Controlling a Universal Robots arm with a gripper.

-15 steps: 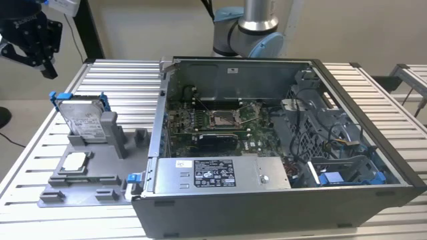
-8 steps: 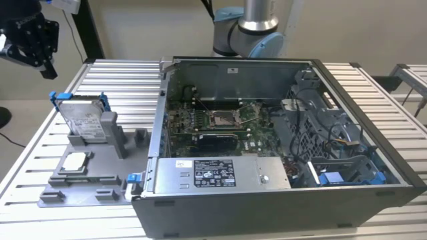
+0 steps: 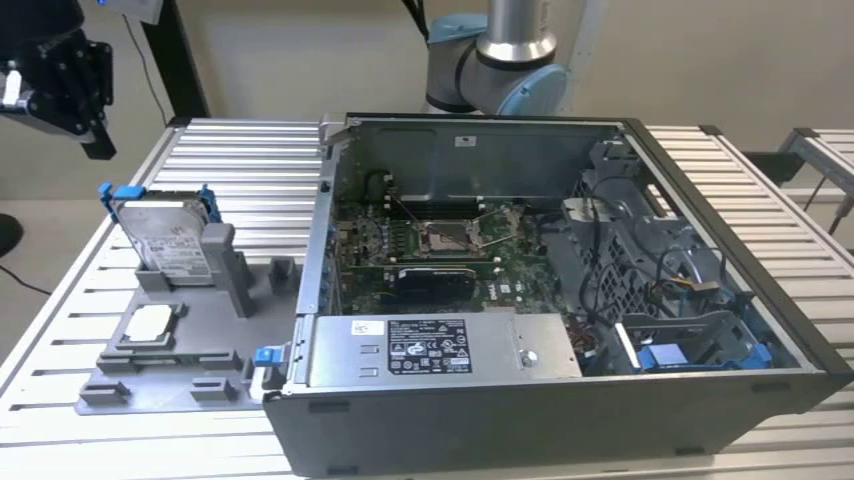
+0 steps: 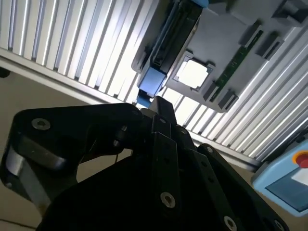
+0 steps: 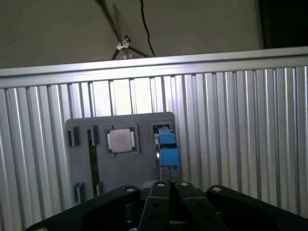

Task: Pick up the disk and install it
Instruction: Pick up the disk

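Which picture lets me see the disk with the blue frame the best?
The exterior view: the disk stands upright in the grey holder, showing its labelled face and blue frame. Both wrist views see the disk edge-on, mostly its blue frame.

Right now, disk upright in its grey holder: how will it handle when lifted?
The disk looks metal-cased: probably stiff, heavy for its size. Its blue frame looks plastic, may flex. Standing on edge in the grey holder, it could tip if nudged.
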